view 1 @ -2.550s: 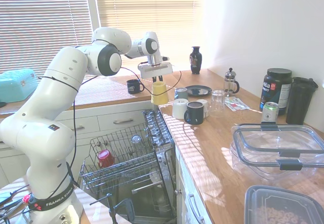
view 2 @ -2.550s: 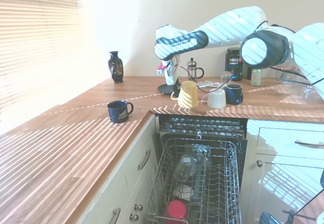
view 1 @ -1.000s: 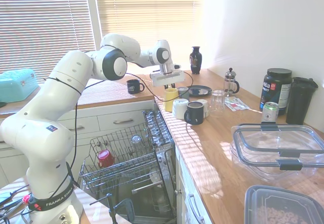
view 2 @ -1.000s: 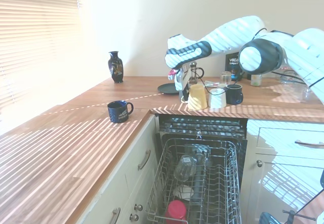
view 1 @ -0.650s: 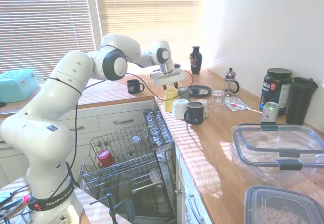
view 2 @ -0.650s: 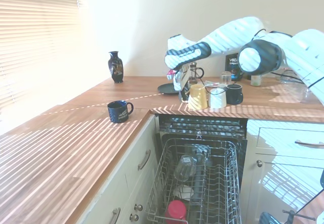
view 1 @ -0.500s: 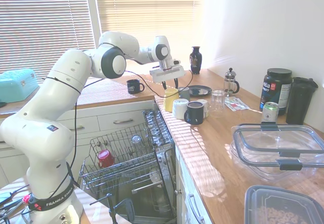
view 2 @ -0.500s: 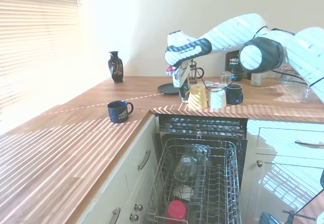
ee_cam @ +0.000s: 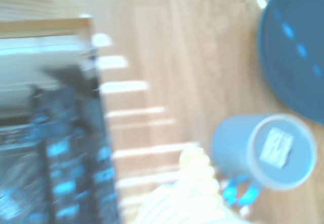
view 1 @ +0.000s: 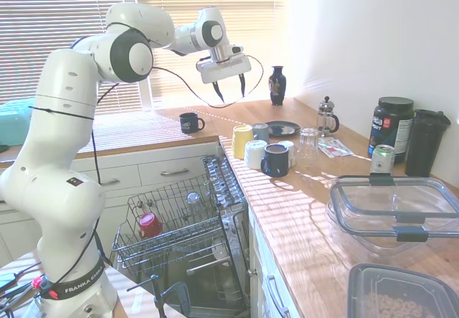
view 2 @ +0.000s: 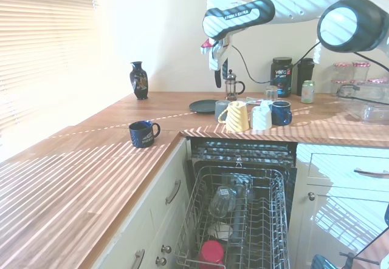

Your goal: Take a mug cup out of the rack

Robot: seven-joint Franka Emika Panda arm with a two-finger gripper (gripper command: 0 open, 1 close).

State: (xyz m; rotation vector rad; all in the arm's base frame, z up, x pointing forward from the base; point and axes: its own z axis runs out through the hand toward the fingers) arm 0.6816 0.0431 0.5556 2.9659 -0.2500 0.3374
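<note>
The pale yellow mug cup [view 1: 242,141] [view 2: 234,116] stands upside down on the wooden counter, beside a white mug [view 1: 254,153] [view 2: 261,118]. It is outside the rack [view 1: 131,204] [view 2: 193,211], the grey wire basket pulled out of the dishwasher below. My gripper [view 1: 229,92] [view 2: 217,82] hangs well above the counter, up and left of the mug cup, open and holding nothing. In the blurred wrist view the mug cup [ee_cam: 182,204] shows from above next to a grey-blue mug [ee_cam: 263,150].
A red cup [view 1: 149,225] [view 2: 211,252] and glassware lie in the rack. On the counter are a navy mug [view 1: 275,159], another navy mug [view 1: 191,123] [view 2: 143,133], a dark plate [view 1: 281,128], a vase [view 1: 277,85], a French press [view 1: 327,117] and plastic containers [view 1: 394,210].
The gripper set the yellow mug down by the white mug, let it go and rose high above the counter. The mug stays upside down on the wood.
</note>
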